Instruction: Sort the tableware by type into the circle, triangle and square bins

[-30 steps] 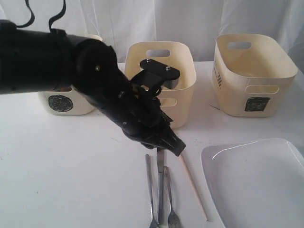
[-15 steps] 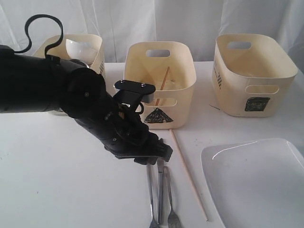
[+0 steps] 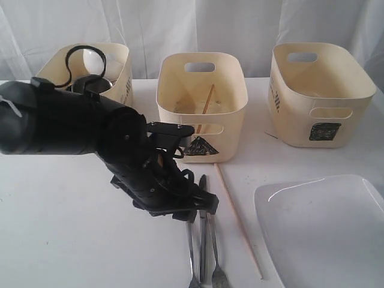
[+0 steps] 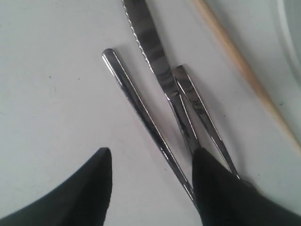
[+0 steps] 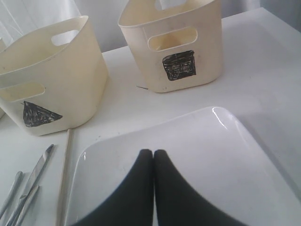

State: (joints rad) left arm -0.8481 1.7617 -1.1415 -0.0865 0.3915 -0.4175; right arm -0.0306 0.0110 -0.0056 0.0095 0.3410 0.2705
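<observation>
Steel cutlery (image 4: 162, 84): three pieces lying side by side on the white table (image 4: 56, 70), just beside a wooden chopstick (image 4: 244, 70), in front of the triangle bin (image 3: 201, 102). Left gripper (image 4: 153, 153) hovering directly over the handles, jaws spread wide, gripping nothing, one finger covering two handles, the thinnest passing between. Right gripper (image 5: 154, 153) pressed shut, empty, hanging above the white squarish plate (image 5: 221, 155).

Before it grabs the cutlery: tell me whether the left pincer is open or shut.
Open. The left wrist view shows the left pincer with fingers wide apart over the steel cutlery, gripping nothing.
</observation>
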